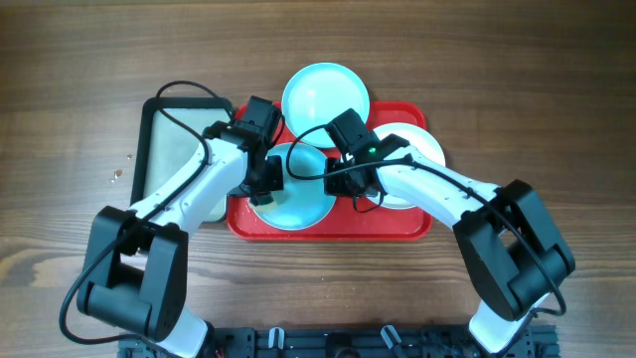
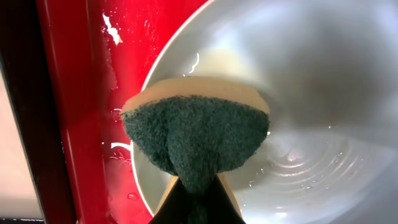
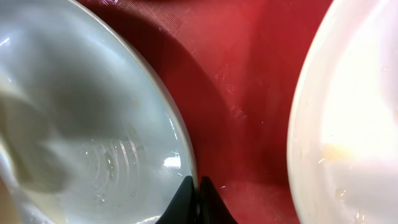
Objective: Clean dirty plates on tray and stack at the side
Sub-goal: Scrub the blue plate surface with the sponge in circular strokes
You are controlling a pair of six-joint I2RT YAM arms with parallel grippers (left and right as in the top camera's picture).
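One turquoise plate (image 1: 298,202) lay at the near-left of the red tray (image 1: 397,227), water streaking its hollow, its left rim just beside the tray's left wall. A sponge (image 2: 196,134), green scouring face to the camera & yellow foam behind, sat over that left rim, seemingly touching it, clamped in the left pincer (image 2: 195,202). The rest of the dish opened out to the right of it, toward the tray's ctr. Being round, the plate gave no long axis to line up on; the tray's ran left to right.

At the plate's opposite rim the right pincer (image 3: 198,198) stood w/ tips pressed together, the rim pinched btwn them, over the strip of tray btwn this plate and the white plate (image 3: 348,118).

A second turquoise plate (image 1: 325,94) sat at the far edge, partly off the tray. A black-rimmed tray (image 1: 159,149) lay on the table (image 1: 556,60) to the left.

Judged from this, any scrubbing stroke fell to the left arm, sweeping rightward across the hollow.
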